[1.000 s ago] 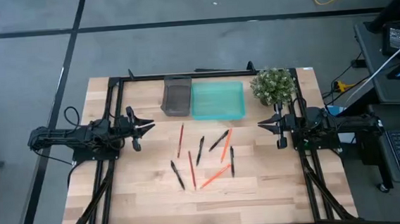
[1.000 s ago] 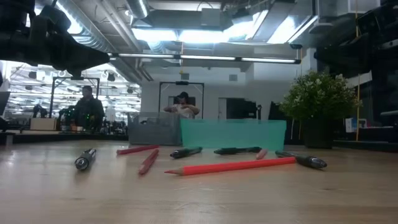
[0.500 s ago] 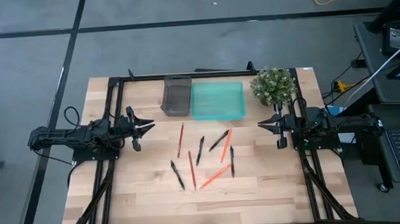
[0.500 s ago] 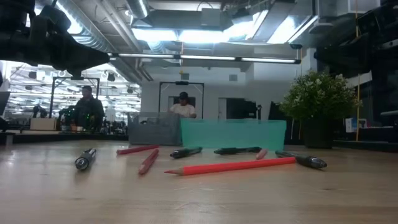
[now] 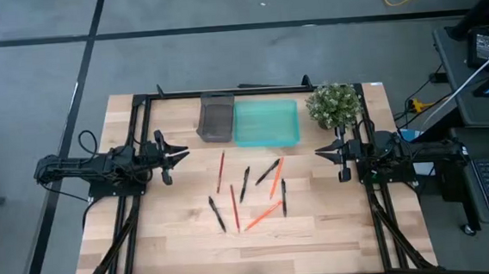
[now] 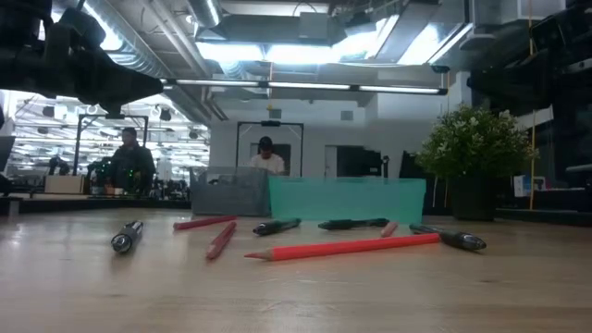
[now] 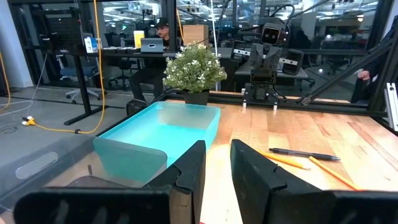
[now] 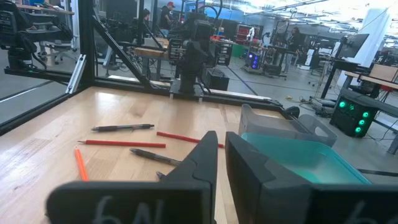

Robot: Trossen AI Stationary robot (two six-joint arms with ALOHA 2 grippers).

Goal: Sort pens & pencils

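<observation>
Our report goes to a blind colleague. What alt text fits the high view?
Four black pens and four red-orange pencils lie scattered mid-table, untouched. Behind them sit a grey tray, a teal tray and a potted plant. The left tool and right tool wait at opposite sides.

Black pens (image 5: 245,184), red-orange pencils (image 5: 263,215), teal tray (image 5: 266,123)

A grey bin (image 5: 215,119), a teal tray (image 5: 266,123) just beside it, and a potted plant (image 5: 334,104) line the wooden table's (image 5: 320,227) far edge.
</observation>
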